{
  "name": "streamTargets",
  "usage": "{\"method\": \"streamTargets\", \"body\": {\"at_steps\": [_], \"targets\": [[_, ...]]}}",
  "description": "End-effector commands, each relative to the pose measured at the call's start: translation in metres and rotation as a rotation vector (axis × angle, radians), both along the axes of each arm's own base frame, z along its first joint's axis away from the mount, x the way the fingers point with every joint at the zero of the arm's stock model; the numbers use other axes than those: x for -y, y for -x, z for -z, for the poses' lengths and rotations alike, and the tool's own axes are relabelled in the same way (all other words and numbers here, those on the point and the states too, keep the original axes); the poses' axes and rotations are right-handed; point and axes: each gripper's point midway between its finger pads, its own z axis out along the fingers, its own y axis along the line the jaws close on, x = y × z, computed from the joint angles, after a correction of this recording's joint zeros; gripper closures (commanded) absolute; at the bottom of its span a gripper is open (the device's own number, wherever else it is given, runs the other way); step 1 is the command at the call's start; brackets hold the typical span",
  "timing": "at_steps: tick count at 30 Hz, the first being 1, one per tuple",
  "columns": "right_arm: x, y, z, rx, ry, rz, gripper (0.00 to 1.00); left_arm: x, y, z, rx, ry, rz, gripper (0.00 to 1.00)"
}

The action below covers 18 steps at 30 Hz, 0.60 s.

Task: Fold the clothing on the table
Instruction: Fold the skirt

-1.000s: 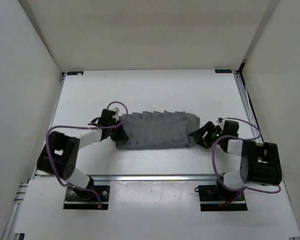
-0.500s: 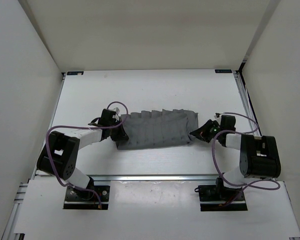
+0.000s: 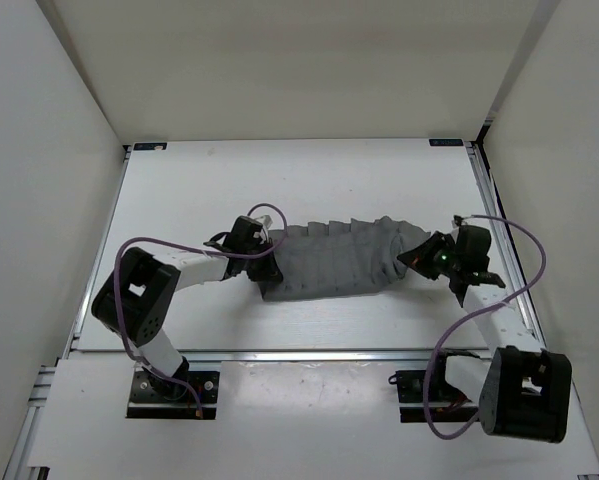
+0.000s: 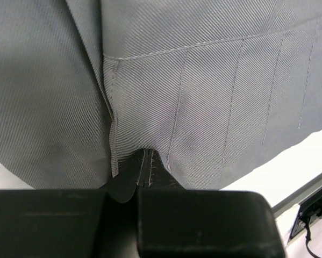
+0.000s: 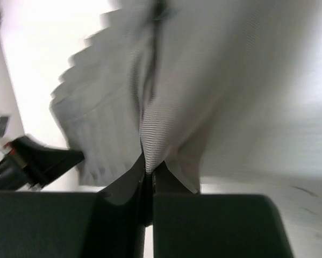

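**A:** Where is the clothing [image 3: 334, 262] lying right now?

**B:** It is lying across the middle of the desk [image 3: 299, 180]. Its long axis is running left to right, and the pleats are crossing that axis.

**A:** And what are the 2 hands doing?

**B:** The left hand [image 3: 267, 268] is clamping the garment's left end, its tips pressing together on a pinch of grey fabric. The right hand [image 3: 407, 262] is doing the same at the right end, where the cloth is bunching into a small ridge. The right wrist view is blurring, but the pinch is showing clearly enough.

**A:** So which arm is sitting nearer?

**B:** Neither, really. Each hand is gripping 1 end, so the garment is spanning the gap between them along the line joining the 2 hands.

**A:** What is the coming move turning on, then?

**B:** I am judging that it is turning on that shared axis. Both hands are holding 1 long band, so the fold is probably needing only 1 of them carrying its end along the long axis towards the other. If both are moving the same way, the cloth is likely dragging. I cannot tell which way the fold is going.
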Motion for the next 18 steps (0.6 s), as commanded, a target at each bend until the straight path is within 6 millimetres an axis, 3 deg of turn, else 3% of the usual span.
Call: {"method": "streamTargets", "body": {"at_steps": [1,4,6,7,8,12,13,14,17,18], "targets": [[-0.021,-0.017,-0.053,0.153,0.036,-0.068,1.00,0.007,0.006,0.010,-0.035,-0.032,0.033,1.00],[-0.065,-0.017,-0.081,0.213,-0.006,-0.207,1.00,0.013,0.004,0.007,-0.029,-0.025,0.044,1.00],[-0.094,-0.020,-0.094,0.226,-0.048,-0.292,0.99,0.016,0.004,0.006,-0.032,-0.012,0.048,1.00],[-0.112,-0.014,-0.088,0.201,-0.057,-0.357,1.00,0.015,0.003,0.006,-0.038,-0.011,0.037,1.00],[-0.126,-0.017,-0.100,0.240,-0.070,-0.400,1.00,0.015,-0.001,0.003,-0.023,-0.007,0.029,1.00],[-0.189,-0.010,-0.100,0.216,-0.104,-0.620,1.00,0.009,-0.008,0.000,-0.024,0.010,-0.003,1.00],[-0.202,-0.004,-0.089,0.180,-0.113,-0.671,1.00,0.009,-0.011,-0.003,-0.022,0.018,-0.008,1.00],[-0.220,-0.003,-0.095,0.181,-0.130,-0.732,1.00,0.007,-0.014,-0.005,-0.010,0.022,-0.017,1.00],[-0.246,0.007,-0.079,0.124,-0.143,-0.829,1.00,0.001,-0.019,-0.009,-0.001,0.022,-0.038,1.00],[-0.253,0.006,-0.083,0.129,-0.153,-0.848,1.00,-0.002,-0.018,-0.010,-0.001,0.026,-0.043,1.00]]}}
